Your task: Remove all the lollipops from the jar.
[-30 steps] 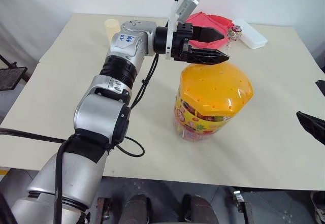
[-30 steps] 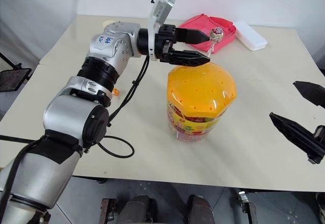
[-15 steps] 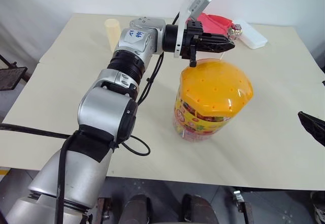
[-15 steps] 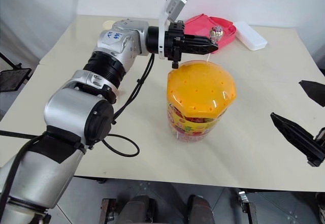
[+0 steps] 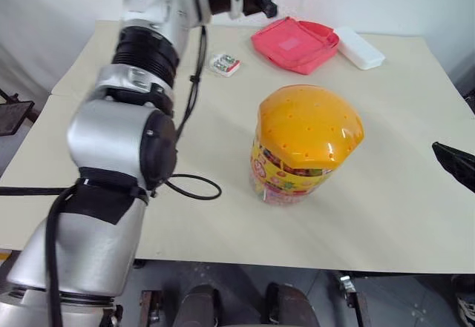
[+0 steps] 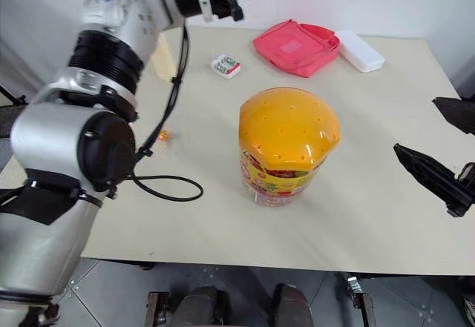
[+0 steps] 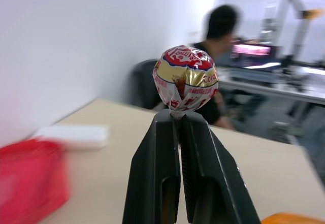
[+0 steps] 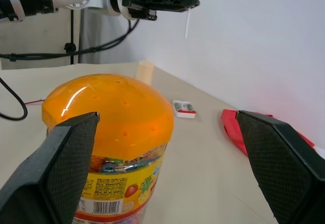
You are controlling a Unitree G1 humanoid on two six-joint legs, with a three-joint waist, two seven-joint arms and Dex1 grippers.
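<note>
Black fingers (image 7: 167, 178) of the left gripper (image 7: 179, 117) pinch a lollipop (image 7: 186, 77) by its stick, candy just past the tips. It hangs high beyond the jar (image 8: 109, 132). Right gripper (image 8: 167, 148) gapes empty beside the jar.

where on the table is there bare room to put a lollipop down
Bare tabletop lies between the jar and the right gripper, and along the near edge in front of the jar. It is crowded at the far side, around the red pouch, white box and small packet.
</note>
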